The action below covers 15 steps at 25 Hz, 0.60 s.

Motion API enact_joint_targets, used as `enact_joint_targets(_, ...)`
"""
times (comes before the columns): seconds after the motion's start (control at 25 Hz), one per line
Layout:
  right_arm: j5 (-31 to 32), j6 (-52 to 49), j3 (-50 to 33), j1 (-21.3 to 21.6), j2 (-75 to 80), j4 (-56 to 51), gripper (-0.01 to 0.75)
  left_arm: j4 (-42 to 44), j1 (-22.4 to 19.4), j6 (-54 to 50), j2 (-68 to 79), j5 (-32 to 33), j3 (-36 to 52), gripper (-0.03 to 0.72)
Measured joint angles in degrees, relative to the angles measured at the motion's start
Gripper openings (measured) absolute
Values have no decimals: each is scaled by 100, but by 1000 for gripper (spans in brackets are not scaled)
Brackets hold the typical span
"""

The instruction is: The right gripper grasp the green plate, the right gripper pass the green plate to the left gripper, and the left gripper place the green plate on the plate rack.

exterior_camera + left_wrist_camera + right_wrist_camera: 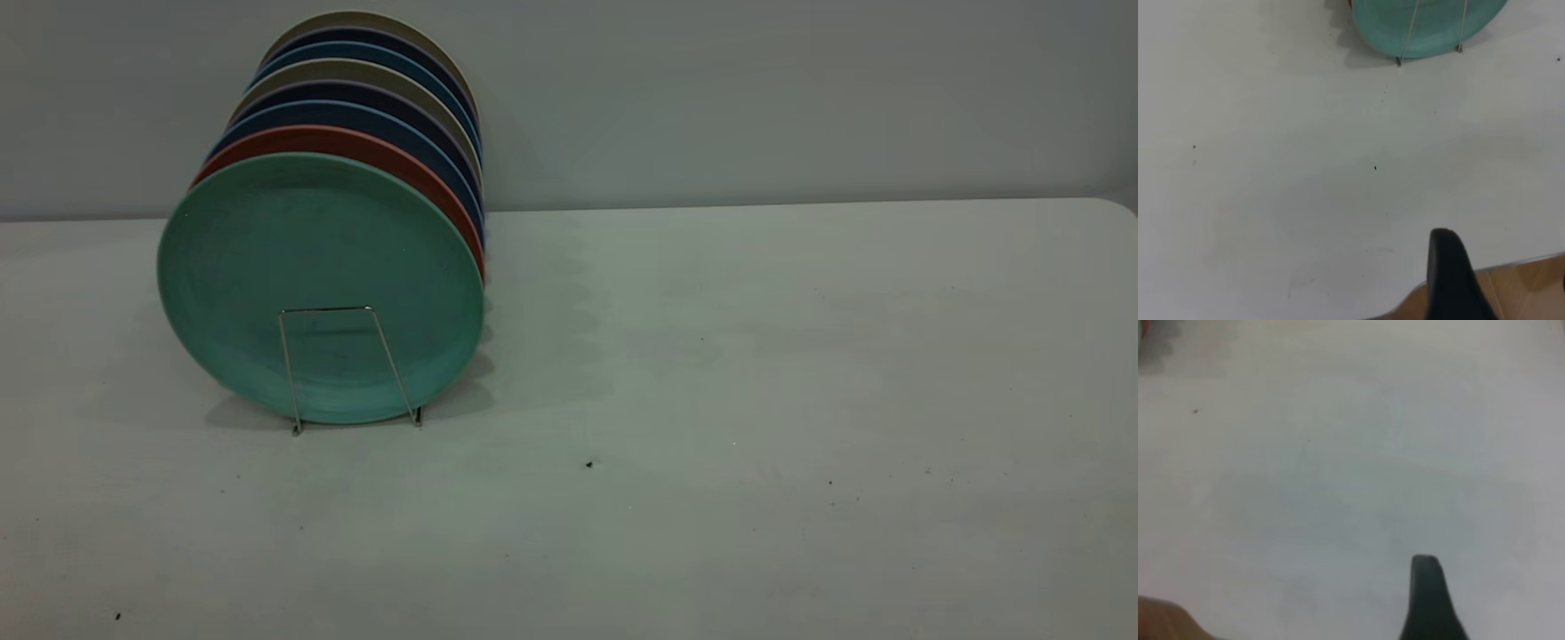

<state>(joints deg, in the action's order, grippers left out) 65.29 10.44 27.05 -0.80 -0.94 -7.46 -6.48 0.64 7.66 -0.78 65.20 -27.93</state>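
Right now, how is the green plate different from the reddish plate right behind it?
The green plate stands at the very front of the plate rack, so its whole face shows; of the reddish plate only a curved strip of rim peeks out above and to the side. The rack's front wire loop crosses the green plate, not the reddish one. Both stand on edge in the same row and look about equally big.

The round matte teal-green plate [320,267] stands on edge in the thin silver wire plate rack [351,369], at the front of a row of upright plates. The salmon-pink plate [382,156] stands directly behind it, the darker blue plates [373,116] farther back. The rack sits on the pale table [756,400].
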Motion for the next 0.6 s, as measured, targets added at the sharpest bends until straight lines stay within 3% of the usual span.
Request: enact_joint_targets(0.6,0,45,0,0,0,105,511,0,0,-5,0,0,0,431)
